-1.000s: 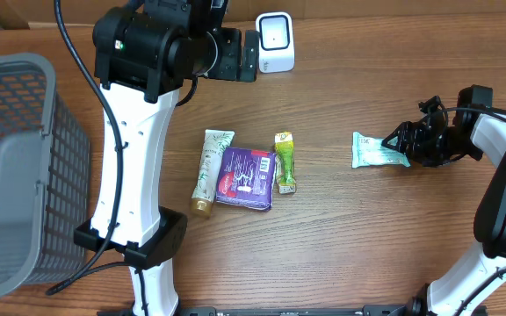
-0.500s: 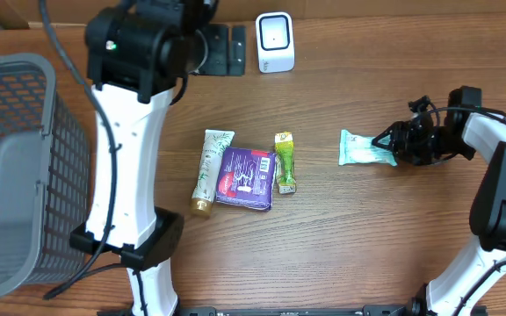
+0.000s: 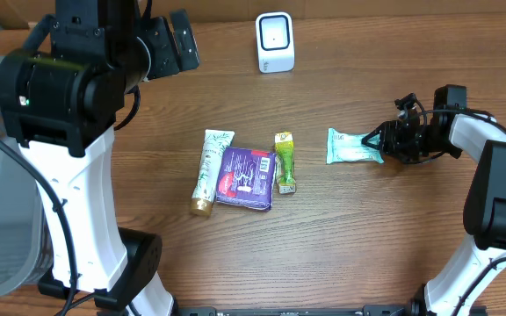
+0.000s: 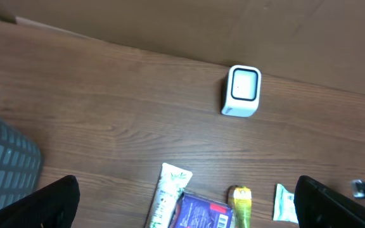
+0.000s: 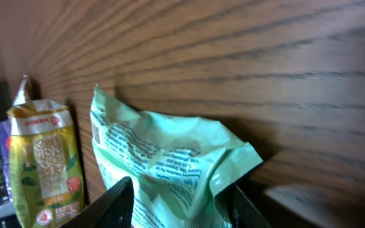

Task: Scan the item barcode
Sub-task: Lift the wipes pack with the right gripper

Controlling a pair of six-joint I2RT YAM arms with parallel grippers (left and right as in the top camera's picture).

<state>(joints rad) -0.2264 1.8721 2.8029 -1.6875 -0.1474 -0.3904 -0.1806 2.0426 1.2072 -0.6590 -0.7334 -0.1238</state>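
Packet (image 3: 351, 147) end between right hand (image 3: 381, 140) fingers (image 5: 116, 202), cannot tell whether pinched; left hand (image 4: 189, 206) spread.

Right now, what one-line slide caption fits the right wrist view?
Fingers of the right gripper flank a crumpled pale green packet on the wood table, yellow sachet alongside.

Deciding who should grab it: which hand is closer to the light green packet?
Right. The right hand straddles the packet's end; the left hand hangs open far off, toward the back left.
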